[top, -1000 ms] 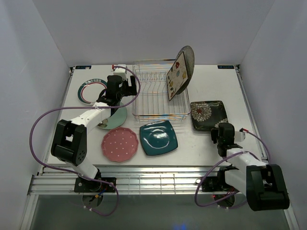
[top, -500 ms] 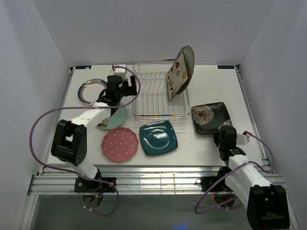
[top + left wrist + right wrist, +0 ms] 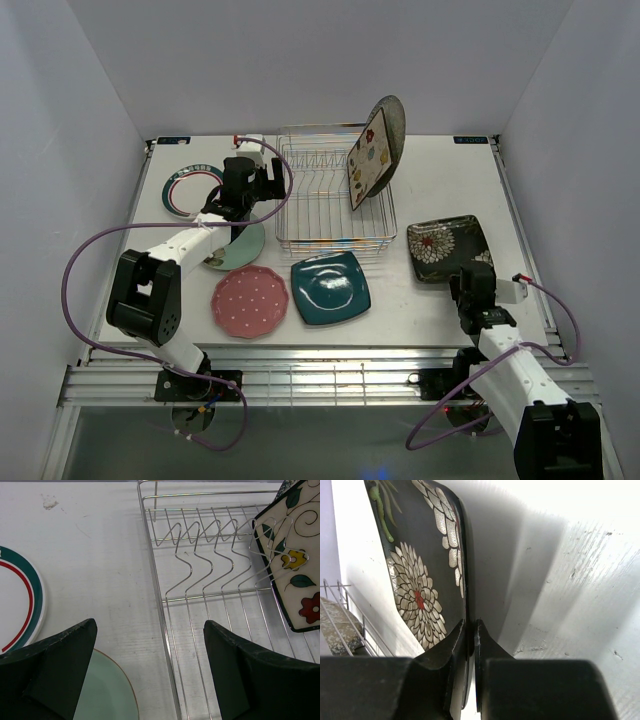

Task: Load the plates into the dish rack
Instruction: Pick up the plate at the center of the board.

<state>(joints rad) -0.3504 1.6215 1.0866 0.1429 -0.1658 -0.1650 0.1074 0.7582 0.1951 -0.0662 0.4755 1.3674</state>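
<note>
Top external view: nearest, the right gripper (image 3: 470, 283) has its fingers pinched on the near rim of the black floral square plate (image 3: 447, 247), right of the dish rack (image 3: 320, 200). The pink dotted plate (image 3: 250, 301) and the teal square plate (image 3: 330, 287) lie flat just before the rack. Farther, the left gripper (image 3: 250, 180) hovers with fingers spread wide and empty by the rack's left rim, above the mint plate (image 3: 240, 247). The cream floral square plate (image 3: 368, 158) and the speckled grey round plate (image 3: 392, 125) stand in the rack's far right corner.

My left arm (image 3: 176, 243) and my right arm (image 3: 510, 360), white links, black joints, one purple cable (image 3: 66, 283) on each, matte black fingers (image 3: 250, 675).
</note>
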